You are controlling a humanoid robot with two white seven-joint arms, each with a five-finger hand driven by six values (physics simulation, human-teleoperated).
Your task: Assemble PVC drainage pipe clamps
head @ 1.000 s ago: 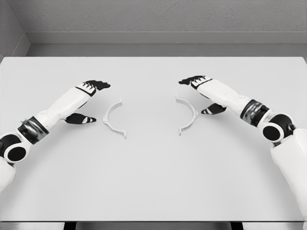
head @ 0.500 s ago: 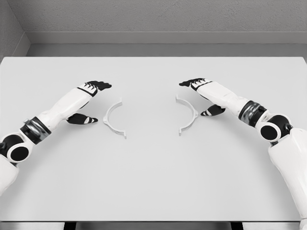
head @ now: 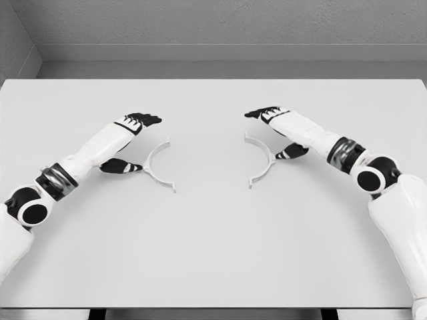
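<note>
Both the left hand [head: 130, 143] and right hand [head: 277, 131] hover released beside their clamp halves [head: 159, 167] [head: 261, 160], and a clumsy thumb could skid either thin arc across the tabletop [head: 213, 253].

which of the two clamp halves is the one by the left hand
The left clamp half, whose arc bulges toward the left hand with its open side facing right. The right clamp half mirrors it beside the right hand.

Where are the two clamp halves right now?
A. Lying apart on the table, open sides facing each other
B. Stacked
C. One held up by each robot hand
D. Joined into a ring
A: the left clamp half and right clamp half lie apart on the table, their open sides facing.
</note>
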